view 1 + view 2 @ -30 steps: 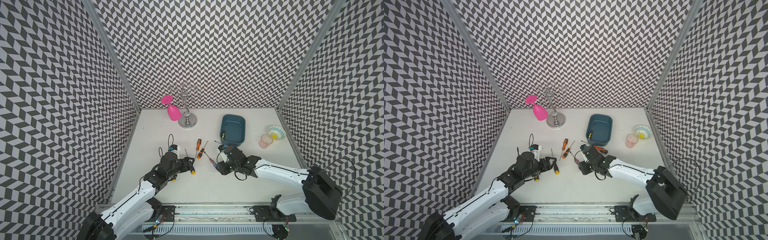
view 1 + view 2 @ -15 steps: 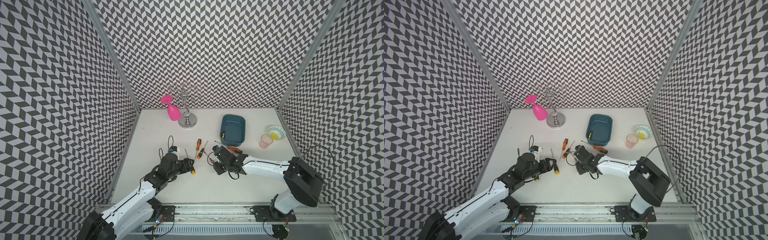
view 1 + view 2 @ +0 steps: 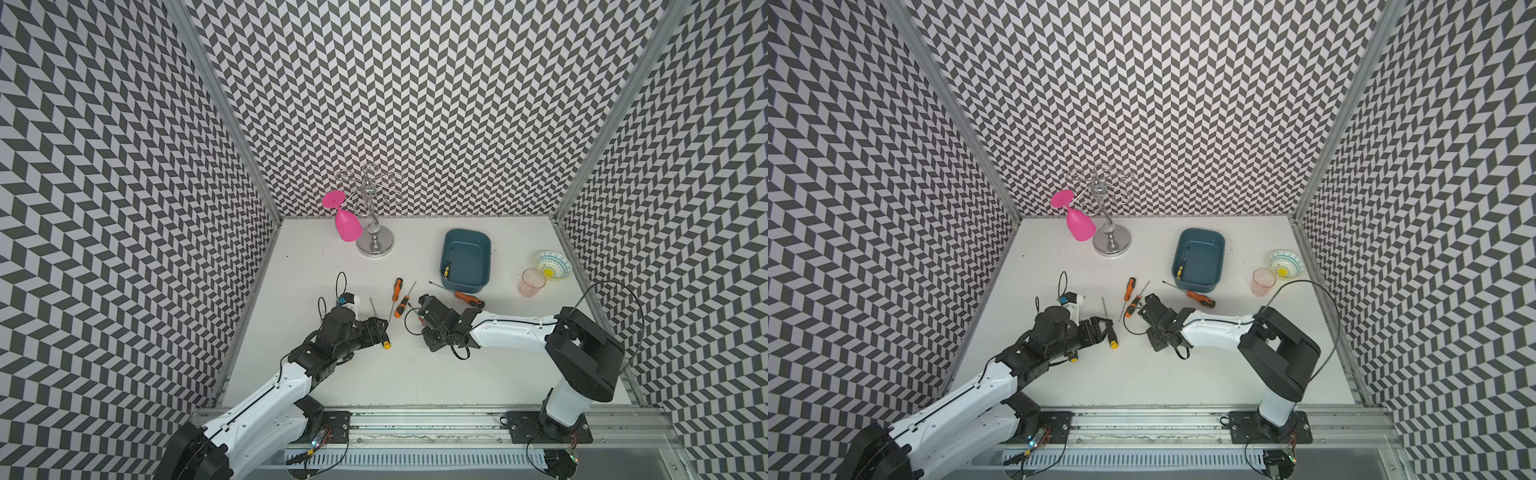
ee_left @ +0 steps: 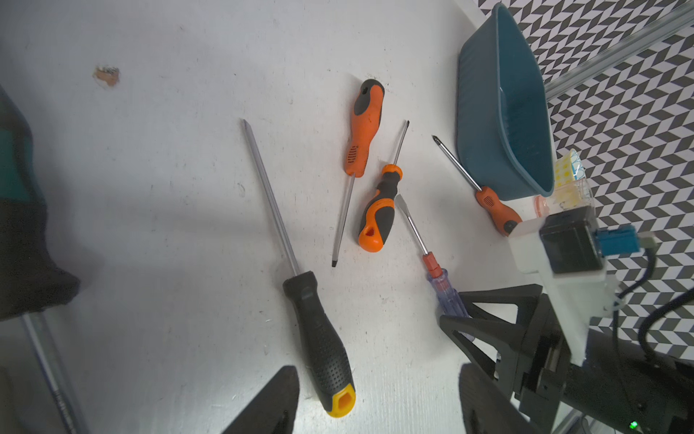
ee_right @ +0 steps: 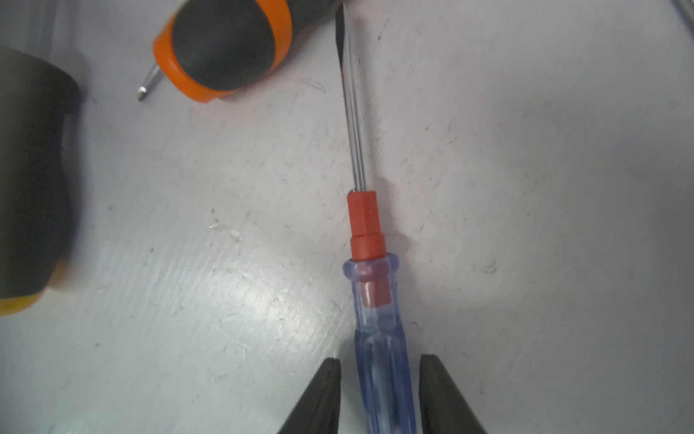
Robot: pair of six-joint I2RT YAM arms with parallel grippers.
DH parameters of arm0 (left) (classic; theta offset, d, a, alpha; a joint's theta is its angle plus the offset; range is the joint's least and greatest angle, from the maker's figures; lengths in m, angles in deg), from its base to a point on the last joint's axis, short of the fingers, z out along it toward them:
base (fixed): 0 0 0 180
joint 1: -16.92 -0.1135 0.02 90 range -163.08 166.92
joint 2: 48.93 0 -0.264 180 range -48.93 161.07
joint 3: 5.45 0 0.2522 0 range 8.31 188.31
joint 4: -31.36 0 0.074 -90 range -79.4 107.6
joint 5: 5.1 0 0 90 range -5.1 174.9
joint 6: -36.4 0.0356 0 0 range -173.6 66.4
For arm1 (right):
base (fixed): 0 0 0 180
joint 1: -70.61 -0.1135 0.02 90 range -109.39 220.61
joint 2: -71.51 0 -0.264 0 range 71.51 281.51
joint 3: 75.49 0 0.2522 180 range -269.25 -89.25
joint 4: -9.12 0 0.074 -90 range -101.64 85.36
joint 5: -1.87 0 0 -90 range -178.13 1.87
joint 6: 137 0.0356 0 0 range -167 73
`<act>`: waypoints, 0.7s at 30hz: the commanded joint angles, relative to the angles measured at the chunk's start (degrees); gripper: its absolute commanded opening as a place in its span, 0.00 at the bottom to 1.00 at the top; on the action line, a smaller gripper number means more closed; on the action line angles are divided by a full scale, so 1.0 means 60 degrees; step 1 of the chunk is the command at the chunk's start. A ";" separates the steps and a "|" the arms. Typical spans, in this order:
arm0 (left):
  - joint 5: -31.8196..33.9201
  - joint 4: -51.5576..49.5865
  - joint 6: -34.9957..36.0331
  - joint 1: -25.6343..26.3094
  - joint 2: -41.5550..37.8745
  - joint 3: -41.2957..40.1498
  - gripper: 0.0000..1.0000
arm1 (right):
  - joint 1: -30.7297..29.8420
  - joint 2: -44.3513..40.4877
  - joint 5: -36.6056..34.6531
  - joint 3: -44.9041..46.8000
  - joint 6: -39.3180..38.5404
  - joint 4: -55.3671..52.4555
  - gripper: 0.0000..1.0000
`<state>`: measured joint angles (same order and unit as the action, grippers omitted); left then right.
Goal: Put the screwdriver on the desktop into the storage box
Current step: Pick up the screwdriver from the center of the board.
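Six screwdrivers lie flat on the white table (image 3: pixel 415 374); a seventh is in the storage box (image 3: pixel 464 287).

Target and fingers: the blue-handled screwdriver (image 5: pixel 379 338), clear blue with a red collar, runs lengthwise between the right fingers (image 5: pixel 319 398). Its handle sits in their gap and its blade points away from them. The flat tip ends just beside the stubby orange-and-black screwdriver (image 4: pixel 379 210).

Other tools: the black-handled screwdriver (image 4: pixel 319 338) has its yellow butt between the left fingers (image 4: pixel 270 406) and its long shaft pointing away. A long orange screwdriver (image 4: pixel 362 131) lies beside the stubby one. A third orange screwdriver (image 3: pixel 467 298) lies just in front of the box's near wall.

Containers: in both top views the teal storage box (image 3: pixel 1196 286) holds one small screwdriver (image 3: pixel 448 264) along one long wall, with a black-and-yellow handle. A patterned bowl (image 3: pixel 552 264) with a yellow centre and a pink cup (image 3: pixel 532 282) stand near the box, on its far side from the tools. A pink goblet (image 3: pixel 347 224) hangs upside down from a chrome rack (image 3: pixel 374 245) at the back.

Finger state: the right fingers stand narrowly apart, with a slim strip of table visible on each side of the blue handle, so they are not clamped on it. The left fingers are spread wide and released. The black handle lies nearer one of them, and neither visibly touches it.
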<state>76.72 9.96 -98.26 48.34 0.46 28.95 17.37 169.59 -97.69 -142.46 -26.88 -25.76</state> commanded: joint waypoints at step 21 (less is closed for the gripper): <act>-0.0193 0.0317 0.0135 0.0051 0.0162 -0.0012 0.71 | 0.0145 -0.1503 0.0404 0.0650 0.0190 0.0195 0.21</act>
<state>76.41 10.29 -98.22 48.36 1.35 28.95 17.66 163.23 -96.40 -138.94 -26.53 -26.05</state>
